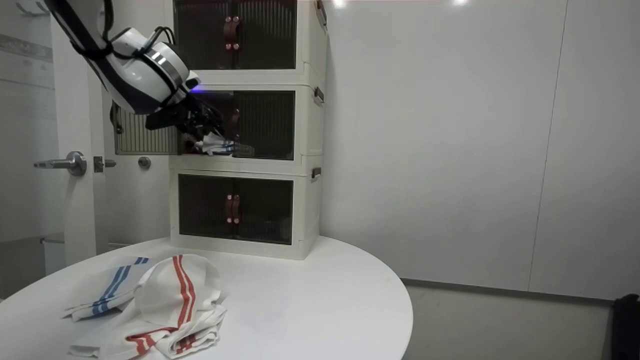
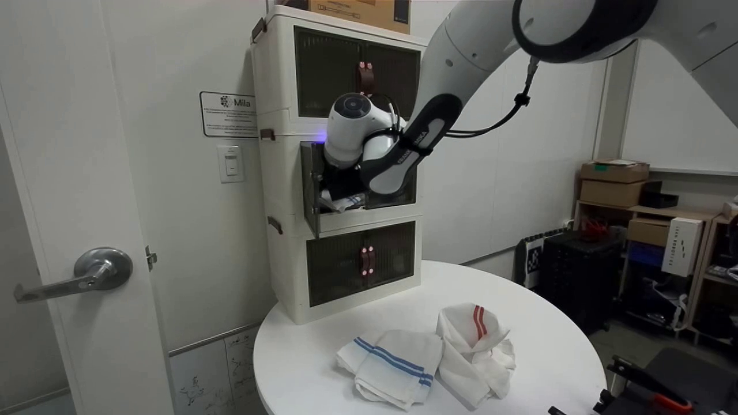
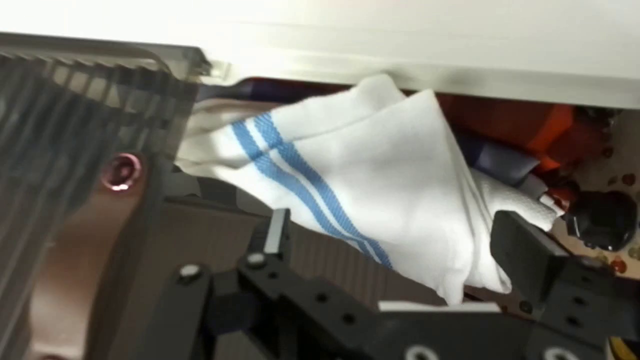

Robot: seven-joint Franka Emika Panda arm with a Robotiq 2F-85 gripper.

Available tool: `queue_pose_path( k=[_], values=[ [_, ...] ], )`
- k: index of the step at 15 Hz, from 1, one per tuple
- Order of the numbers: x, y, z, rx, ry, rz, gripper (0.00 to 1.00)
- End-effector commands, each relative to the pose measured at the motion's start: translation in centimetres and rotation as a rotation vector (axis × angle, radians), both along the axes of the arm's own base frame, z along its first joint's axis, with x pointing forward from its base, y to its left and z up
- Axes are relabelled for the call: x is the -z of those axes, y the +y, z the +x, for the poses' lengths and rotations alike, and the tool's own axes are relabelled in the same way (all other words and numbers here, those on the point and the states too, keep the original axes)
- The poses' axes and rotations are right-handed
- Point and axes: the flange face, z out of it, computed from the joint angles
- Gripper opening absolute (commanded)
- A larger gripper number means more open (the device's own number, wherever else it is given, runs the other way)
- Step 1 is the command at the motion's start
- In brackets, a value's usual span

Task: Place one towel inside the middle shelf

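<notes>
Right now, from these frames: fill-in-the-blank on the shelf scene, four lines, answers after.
The claw stands ____, fingers spread apart.
The towel in the middle shelf is striped ____.
Beside the folded towel on the table, a crumpled towel is striped ____.
The white unit is ____ tiers high.

Missing words: open; blue; red; three.
</notes>
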Motion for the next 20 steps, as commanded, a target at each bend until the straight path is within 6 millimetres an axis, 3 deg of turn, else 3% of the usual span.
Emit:
queue_pose_path(
  k=[1,6,10,13,16,20],
  values=[
    [-2.3,-0.2,-5.7,0.116,0.05,-0.048,1.0],
    [-4.2,2.3,-13.5,0.097,0.195,-0.089,1.0],
    [-8.0,3.2,-18.6,0.071,0.265,0.013,1.0],
    [-11.3,2.8,-21.5,0.07,0.306,0.104,1.0],
    [-14.2,3.7,-23.9,-0.004,0.364,0.234,1.0],
    [-17.6,5.4,-25.1,-0.072,0.46,0.304,1.0]
  ],
)
